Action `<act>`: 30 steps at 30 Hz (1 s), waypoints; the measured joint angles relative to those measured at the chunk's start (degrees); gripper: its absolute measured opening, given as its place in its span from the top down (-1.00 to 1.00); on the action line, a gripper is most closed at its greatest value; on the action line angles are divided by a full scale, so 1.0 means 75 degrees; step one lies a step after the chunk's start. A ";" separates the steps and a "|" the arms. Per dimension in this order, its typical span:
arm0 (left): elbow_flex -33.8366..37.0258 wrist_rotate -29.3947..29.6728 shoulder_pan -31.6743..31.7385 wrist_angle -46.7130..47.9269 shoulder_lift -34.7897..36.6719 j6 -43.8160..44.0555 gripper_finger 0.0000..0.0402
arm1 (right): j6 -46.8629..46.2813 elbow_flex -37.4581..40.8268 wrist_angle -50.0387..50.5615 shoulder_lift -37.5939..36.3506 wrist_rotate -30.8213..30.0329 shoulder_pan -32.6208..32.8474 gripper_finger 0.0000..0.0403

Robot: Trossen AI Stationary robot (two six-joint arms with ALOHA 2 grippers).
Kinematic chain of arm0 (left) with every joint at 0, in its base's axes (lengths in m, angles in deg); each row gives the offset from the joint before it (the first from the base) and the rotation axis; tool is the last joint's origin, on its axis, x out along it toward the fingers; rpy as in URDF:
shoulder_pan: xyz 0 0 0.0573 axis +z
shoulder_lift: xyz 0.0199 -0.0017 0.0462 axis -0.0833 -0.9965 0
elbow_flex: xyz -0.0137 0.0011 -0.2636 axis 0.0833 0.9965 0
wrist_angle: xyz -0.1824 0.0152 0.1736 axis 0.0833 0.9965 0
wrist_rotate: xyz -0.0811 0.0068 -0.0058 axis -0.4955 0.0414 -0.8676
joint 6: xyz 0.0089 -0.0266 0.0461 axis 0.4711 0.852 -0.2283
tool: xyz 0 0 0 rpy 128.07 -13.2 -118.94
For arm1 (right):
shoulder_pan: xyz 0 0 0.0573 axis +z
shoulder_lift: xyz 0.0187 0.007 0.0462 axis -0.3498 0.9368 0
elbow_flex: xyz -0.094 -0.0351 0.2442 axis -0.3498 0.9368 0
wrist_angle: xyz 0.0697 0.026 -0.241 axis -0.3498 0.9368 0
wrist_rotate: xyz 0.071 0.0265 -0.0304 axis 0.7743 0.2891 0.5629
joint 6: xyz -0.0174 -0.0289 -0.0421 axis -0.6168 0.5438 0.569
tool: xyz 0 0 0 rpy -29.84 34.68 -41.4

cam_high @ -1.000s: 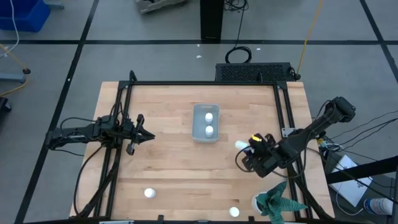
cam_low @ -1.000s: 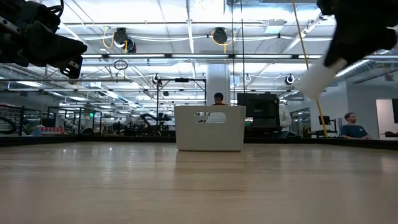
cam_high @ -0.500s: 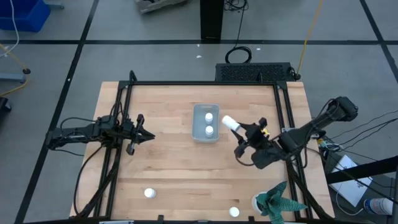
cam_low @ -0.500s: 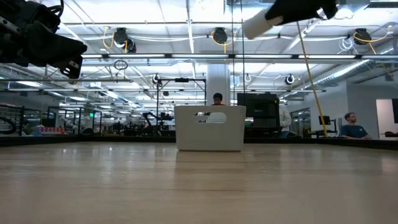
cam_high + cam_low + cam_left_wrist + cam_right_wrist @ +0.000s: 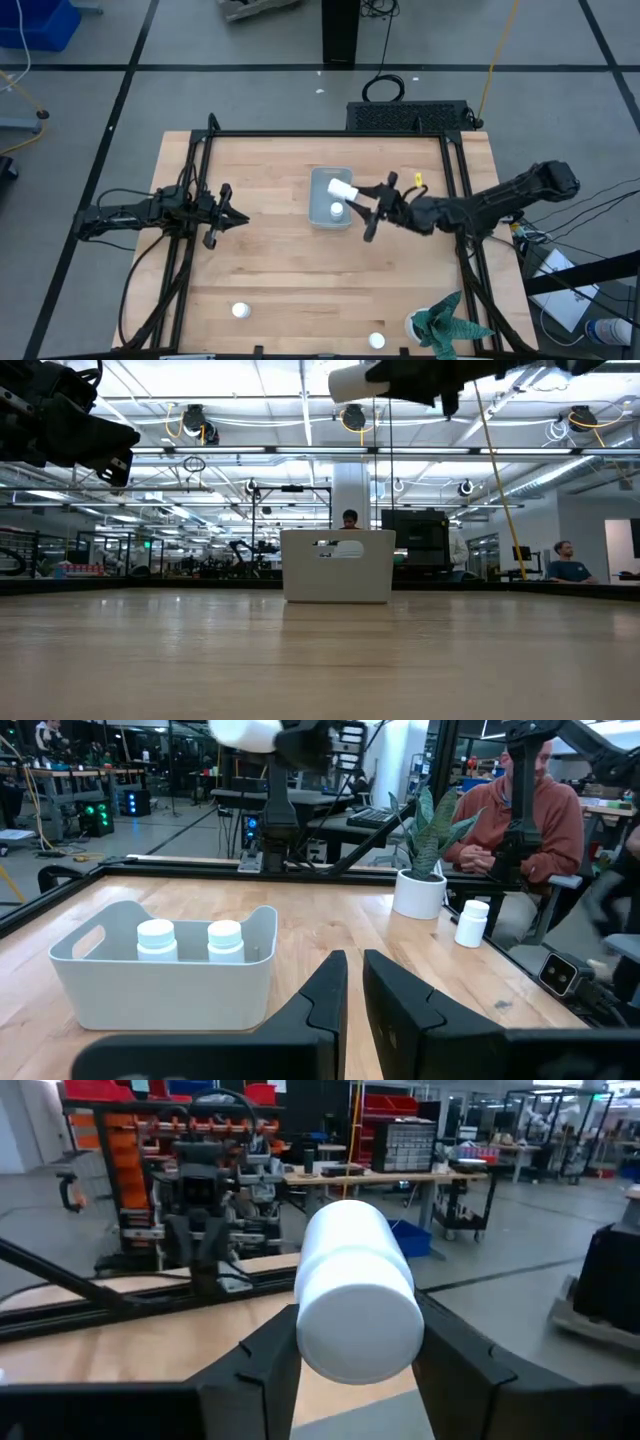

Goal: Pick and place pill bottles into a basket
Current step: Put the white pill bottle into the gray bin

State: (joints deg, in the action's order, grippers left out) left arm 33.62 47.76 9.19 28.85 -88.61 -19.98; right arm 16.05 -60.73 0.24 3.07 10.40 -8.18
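Note:
The pale basket (image 5: 318, 212) stands mid-table and holds two white pill bottles (image 5: 156, 940) (image 5: 225, 940). My right gripper (image 5: 358, 198) is shut on a third white bottle (image 5: 342, 188) high above the basket's right part. That bottle also shows in the low view (image 5: 352, 382) and the right wrist view (image 5: 355, 1290). My left gripper (image 5: 238, 216) waits left of the basket, shut and empty. Two more bottles (image 5: 240, 310) (image 5: 376, 340) stand on their bases near the table's near edge. My right gripper pinches the bottle between its two fingers (image 5: 265, 1370), on the curved sides at the end nearer the wrist (image 5: 330, 1350). The fingers come level from the table's right and lie along the bottle. The bottle lies level, lifted clear, its free end (image 5: 338, 382) sticking out toward the left.
A green spiky plant in a white base (image 5: 445, 325) stands at the near right corner, beside one loose bottle. A black mesh pad (image 5: 408, 115) lies at the far edge. Black frame rails (image 5: 200, 200) run along the table's sides. A person in a red top (image 5: 520, 810) sits beyond the table.
My right gripper has carried the bottle up, toward the table's left and far edges, from the right part of the table to above the basket. The arm has stretched out, and the bottle has turned from slanting downward to lying level.

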 joint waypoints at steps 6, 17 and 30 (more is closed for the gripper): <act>0.0000 0.0001 -0.0001 0.0000 -0.0001 0.0000 0.79 | 0.0155 -0.0005 -0.0025 0.0015 0.0981 -0.0846 0.22; 0.0000 -0.0001 0.0001 -0.0019 -0.0001 0.0000 0.79 | -0.0305 -0.2065 0.3351 0.1257 0.1766 -0.1753 0.24; 0.0000 -0.0002 0.0000 -0.0039 0.0002 0.0000 0.79 | -0.0494 -0.7240 0.9271 0.3941 0.3376 -0.2938 0.23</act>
State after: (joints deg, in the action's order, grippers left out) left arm 33.62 47.75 9.19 28.56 -88.60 -19.98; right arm 12.35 -115.03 69.77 32.63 35.72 -30.22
